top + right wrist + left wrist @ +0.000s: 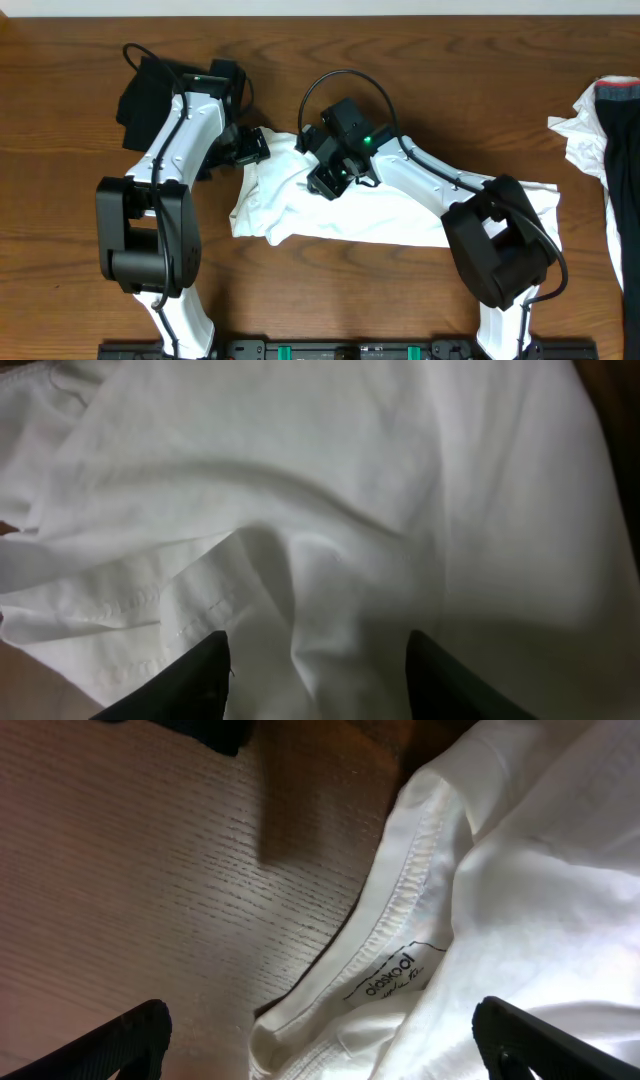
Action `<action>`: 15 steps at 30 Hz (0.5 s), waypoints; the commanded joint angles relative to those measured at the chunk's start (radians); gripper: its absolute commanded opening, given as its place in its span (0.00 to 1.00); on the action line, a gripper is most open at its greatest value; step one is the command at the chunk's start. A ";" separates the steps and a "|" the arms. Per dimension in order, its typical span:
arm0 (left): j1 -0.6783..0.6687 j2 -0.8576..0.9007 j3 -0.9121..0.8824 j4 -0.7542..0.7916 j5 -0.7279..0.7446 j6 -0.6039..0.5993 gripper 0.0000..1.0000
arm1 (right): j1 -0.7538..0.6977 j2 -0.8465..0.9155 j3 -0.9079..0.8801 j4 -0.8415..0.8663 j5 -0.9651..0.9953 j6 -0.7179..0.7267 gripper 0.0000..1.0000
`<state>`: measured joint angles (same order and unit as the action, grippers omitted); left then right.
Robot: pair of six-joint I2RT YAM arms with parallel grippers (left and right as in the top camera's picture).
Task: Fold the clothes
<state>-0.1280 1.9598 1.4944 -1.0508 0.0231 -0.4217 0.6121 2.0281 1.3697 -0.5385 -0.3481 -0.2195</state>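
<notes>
White T-shirt (345, 215) crumpled, soft folds; left tool (320, 1020) wide apart, right tool (318, 652) apart.

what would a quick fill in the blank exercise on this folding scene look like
1. The T-shirt lying between the two arms is ___ in colour.
2. The jaws of the left gripper stand ___ over that shirt.
3. The black garment lies next to the ___ arm.
4. The table has a ___ surface.

Missing words: white; open; left; wooden
</notes>
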 commanded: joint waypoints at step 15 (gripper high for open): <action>0.001 0.013 -0.007 -0.006 -0.001 0.002 0.98 | 0.080 -0.146 0.042 -0.050 0.039 -0.154 0.57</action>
<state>-0.1280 1.9598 1.4944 -1.0504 0.0235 -0.4213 0.6559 1.9091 1.3918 -0.5694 -0.3401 -0.2993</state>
